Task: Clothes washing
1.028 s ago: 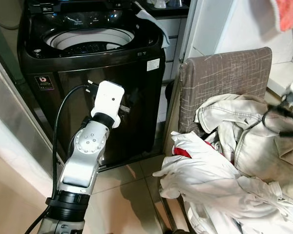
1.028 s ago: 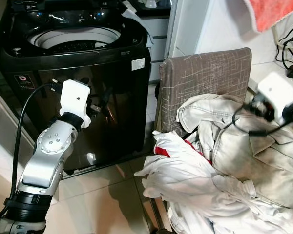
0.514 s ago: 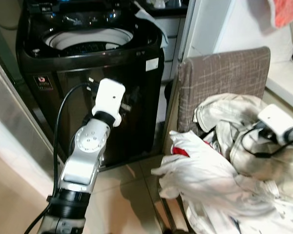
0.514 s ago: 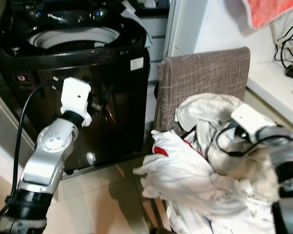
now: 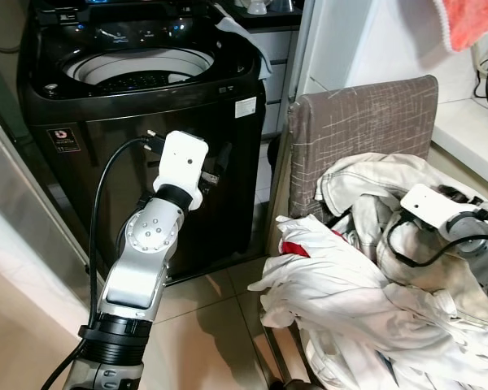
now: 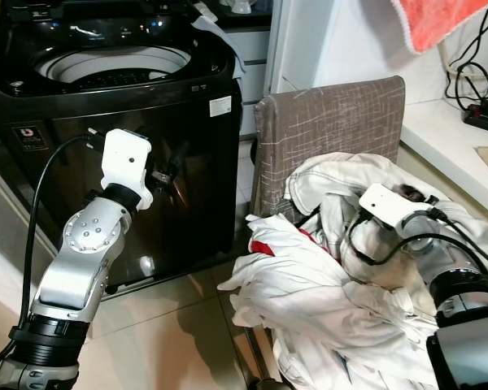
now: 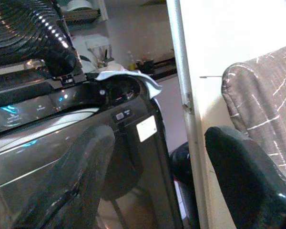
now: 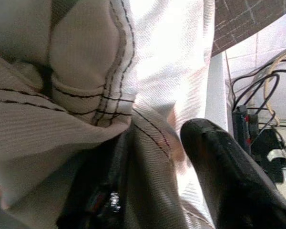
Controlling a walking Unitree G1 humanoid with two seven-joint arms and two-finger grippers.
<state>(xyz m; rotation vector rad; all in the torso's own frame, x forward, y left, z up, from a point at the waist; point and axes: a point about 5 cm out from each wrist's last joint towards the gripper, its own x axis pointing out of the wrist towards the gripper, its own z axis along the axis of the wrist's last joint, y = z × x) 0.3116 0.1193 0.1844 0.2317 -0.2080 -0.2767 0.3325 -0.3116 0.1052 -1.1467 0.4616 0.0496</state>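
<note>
The pile of pale clothes (image 6: 342, 301) lies heaped on the seat of a brown chair (image 6: 329, 134), just to the right of the washing machine (image 6: 106, 89). The heap has no clear long axis; it spreads from the chair back toward the front, and one white piece with a red patch hangs over the seat edge toward the floor.

The right gripper (image 8: 148, 157) is pushed down into the top of the pile. In the right wrist view one black finger (image 8: 219, 167) lies against cream fabric with dark stitching, and a fold of this cloth sits between it and the other finger, which is mostly covered. The fingers are still apart around the fold, so the gripper does not hold the cloth yet. One second ago this arm was at the far right edge, above the clothes; half a second ago it was lowering, and now the wrist is deeper in the heap.

The left gripper (image 7: 152, 186) is raised in front of the dark machine, its two fingers spread wide apart and holding nothing. It has kept the same place as before. The machine's lid is up and the white drum rim is visible.
</note>
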